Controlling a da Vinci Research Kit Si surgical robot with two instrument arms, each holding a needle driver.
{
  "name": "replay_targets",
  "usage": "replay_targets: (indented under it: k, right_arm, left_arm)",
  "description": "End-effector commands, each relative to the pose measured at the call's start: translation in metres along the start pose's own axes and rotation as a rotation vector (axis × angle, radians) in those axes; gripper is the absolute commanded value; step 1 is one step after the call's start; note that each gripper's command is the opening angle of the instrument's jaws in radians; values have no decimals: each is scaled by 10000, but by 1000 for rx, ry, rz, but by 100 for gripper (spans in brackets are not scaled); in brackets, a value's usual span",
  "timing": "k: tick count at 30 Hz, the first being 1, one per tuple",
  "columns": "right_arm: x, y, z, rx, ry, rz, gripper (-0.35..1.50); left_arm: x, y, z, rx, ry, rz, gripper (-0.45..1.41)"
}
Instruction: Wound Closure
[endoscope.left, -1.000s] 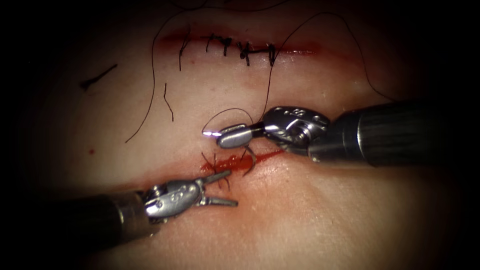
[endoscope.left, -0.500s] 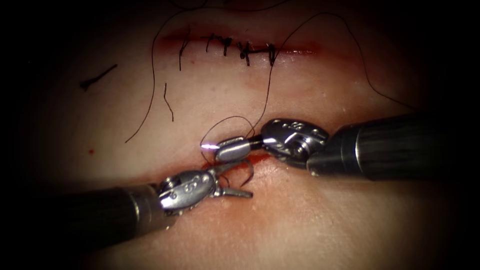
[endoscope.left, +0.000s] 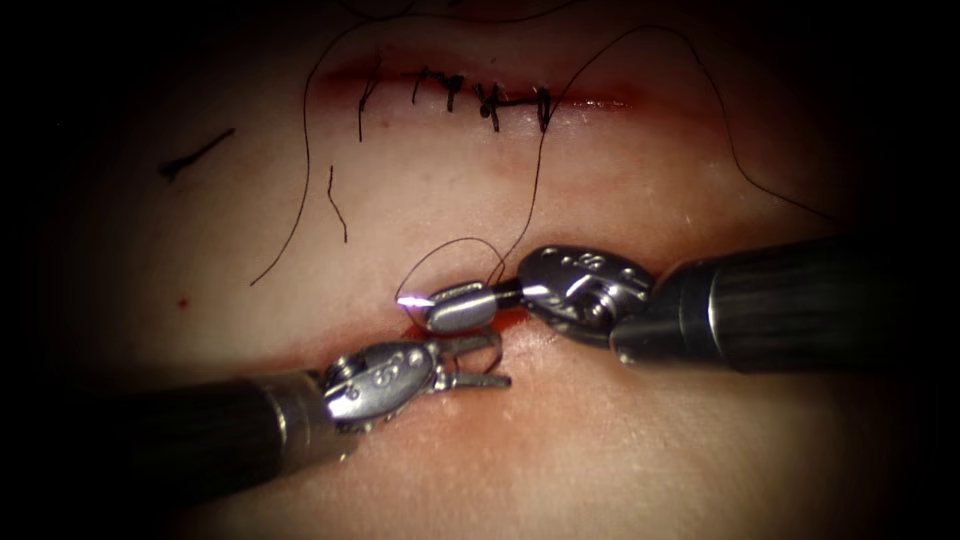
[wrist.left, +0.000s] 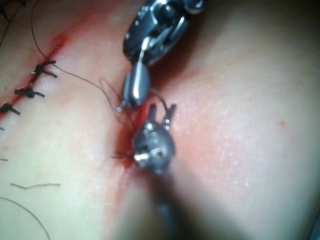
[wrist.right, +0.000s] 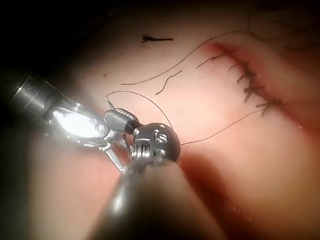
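At left of the open lower cut, the left arm's steel needle driver (endoscope.left: 480, 362) spreads its jaws around the dark curved needle (endoscope.left: 494, 345), empty. Just above, touching the cut's red fluid, the right arm's driver (endoscope.left: 430, 300) clamps the needle near its thread end; black thread (endoscope.left: 450, 247) loops overhead.

Small engraved marks on wrist housing of left tool (endoscope.left: 478, 362), possibly "S8"; similar marks on wrist housing of right tool (endoscope.left: 440, 303), too blurred to read with confidence. No other legible text.
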Motion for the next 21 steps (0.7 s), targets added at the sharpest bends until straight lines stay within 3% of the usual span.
replay_targets:
  k: [1,5,8,14,15,16,17,18,19,21]
  right_arm:
    - [-6,1,8,5,-1,1,-35]
    - [-6,-1,8,6,-2,1,-35]
    - [-6,-1,8,6,-2,1,-35]
    - [-6,-3,8,8,7,1,-35]
    - [-5,-2,8,4,8,2,-23]
    - [-4,-2,7,-7,14,4,29]
    - [-3,-1,7,-25,18,5,66]
    - [-2,-1,6,-37,21,-5,91]
    - [0,0,5,-51,24,-32,110]
    - [1,0,3,-103,34,-51,125]
  left_arm:
    - [-5,1,7,-3,2,0,4]
    - [-5,4,7,-4,2,-6,-11]
    - [-5,7,6,-7,3,-11,-45]
    - [-3,17,1,-38,7,-55,-45]
    - [-2,18,0,-42,7,-66,-45]
    - [-1,19,0,-45,8,-79,-45]
    - [1,20,0,-48,8,-85,-45]
    - [2,21,-1,-51,9,-91,-45]
    - [3,22,-1,-56,9,-103,-45]
    - [5,22,-2,-42,8,-104,-45]
